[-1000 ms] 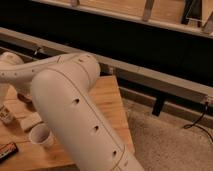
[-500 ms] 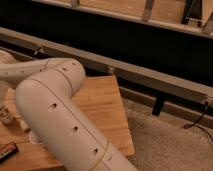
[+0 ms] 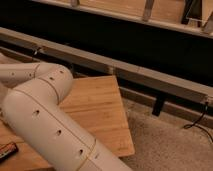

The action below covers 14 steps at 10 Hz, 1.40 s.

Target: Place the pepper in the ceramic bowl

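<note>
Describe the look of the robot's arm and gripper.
The thick off-white arm is built of smooth rounded tubular links, dotted with small dark holes, with thin yellowish seams at the joints. No cables or lettering show. The gripper lies outside the frame.

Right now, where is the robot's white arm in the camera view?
The white arm fills the lower left of the camera view, bent over the wooden table; its gripper is out of view.

Wood table (image 3: 100,107); small dark obj (image 3: 7,149) on it, far L; cable (image 3: 198,122) on carpet (image 3: 165,142), R.
</note>
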Each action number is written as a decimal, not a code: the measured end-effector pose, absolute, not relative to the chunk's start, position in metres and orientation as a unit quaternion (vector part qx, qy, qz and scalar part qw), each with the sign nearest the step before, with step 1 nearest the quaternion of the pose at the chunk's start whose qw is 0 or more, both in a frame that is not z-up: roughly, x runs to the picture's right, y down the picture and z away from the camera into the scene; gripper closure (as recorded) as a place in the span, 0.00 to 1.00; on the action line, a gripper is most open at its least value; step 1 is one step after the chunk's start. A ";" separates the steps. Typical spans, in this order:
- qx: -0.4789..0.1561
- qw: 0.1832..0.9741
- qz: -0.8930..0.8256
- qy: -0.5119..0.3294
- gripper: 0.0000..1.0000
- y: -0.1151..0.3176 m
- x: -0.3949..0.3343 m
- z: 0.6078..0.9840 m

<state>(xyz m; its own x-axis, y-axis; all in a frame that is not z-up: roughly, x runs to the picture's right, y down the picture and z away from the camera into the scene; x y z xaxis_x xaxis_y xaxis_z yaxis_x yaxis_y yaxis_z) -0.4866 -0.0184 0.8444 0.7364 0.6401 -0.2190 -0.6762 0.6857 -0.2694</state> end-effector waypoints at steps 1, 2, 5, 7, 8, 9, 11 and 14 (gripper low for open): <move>-0.167 0.916 0.359 0.057 1.00 -0.020 -0.488 0.848; -0.168 0.916 0.358 0.063 1.00 -0.020 -0.488 0.852; -0.176 0.916 0.351 0.078 1.00 -0.009 -0.491 0.869; -0.182 0.919 0.339 0.092 1.00 0.001 -0.492 0.882; -0.184 0.919 0.333 0.098 1.00 0.005 -0.491 0.887; -0.185 0.920 0.329 0.106 1.00 0.008 -0.489 0.892; -0.187 0.920 0.323 0.118 1.00 0.011 -0.485 0.900; -0.193 0.919 0.318 0.131 0.83 0.015 -0.480 0.906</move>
<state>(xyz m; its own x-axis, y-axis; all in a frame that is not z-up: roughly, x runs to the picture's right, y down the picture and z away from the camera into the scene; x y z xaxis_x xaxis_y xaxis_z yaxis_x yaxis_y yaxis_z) -0.4796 0.0148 0.9064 0.7637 0.5341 -0.3627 -0.6347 0.7237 -0.2708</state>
